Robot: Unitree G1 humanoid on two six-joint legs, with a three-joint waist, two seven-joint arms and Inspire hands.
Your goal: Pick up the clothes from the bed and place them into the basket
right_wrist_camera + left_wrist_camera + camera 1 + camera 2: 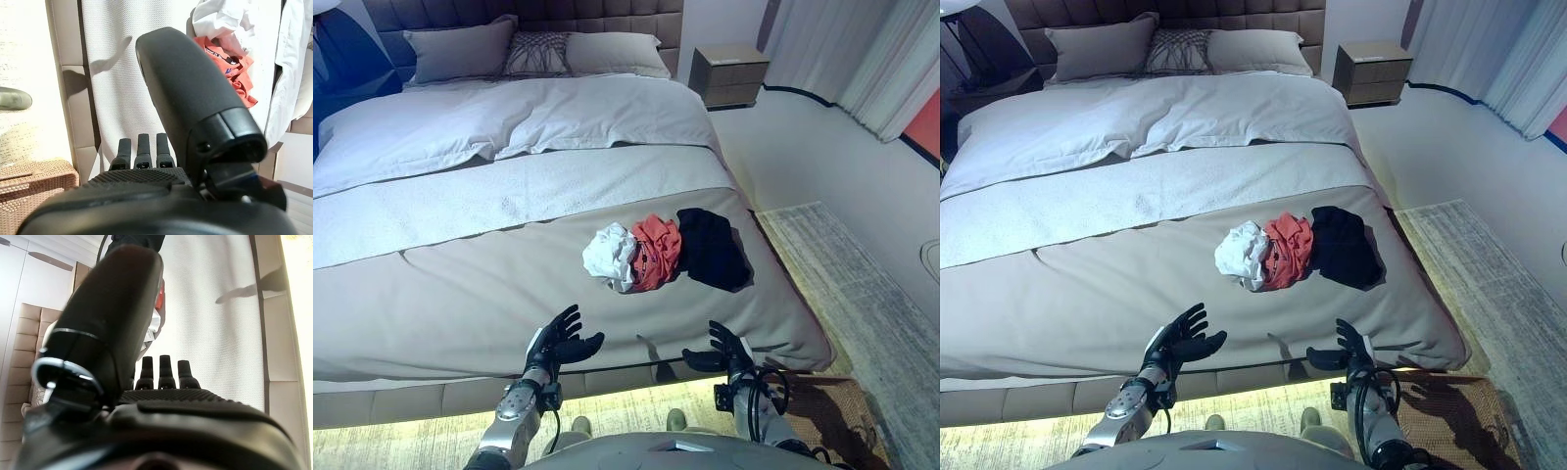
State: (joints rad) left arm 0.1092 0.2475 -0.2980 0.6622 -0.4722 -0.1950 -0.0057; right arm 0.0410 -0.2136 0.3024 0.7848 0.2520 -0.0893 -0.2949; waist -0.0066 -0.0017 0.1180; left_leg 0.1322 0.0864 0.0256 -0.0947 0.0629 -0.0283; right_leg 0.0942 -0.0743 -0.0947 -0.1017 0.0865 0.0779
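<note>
Three crumpled garments lie side by side on the bed's [460,294] near right part: a white one [609,255], a coral-red one [656,253] and a black one [713,250]. My left hand [558,343] hovers open over the bed's foot edge, short of the white garment, with nothing in it. Level with it to the right, my right hand [726,351] is open too, just in front of the black garment. The right wrist view shows the white and red clothes [225,49] past the straight fingers [142,147]. A brown wicker basket [1445,411] stands on the floor by my right arm.
Grey pillows [460,49] and a folded-back duvet [509,122] fill the head of the bed. A nightstand [729,73] stands at the back right by pale curtains [842,54]. A grey rug [862,284] covers the floor to the bed's right.
</note>
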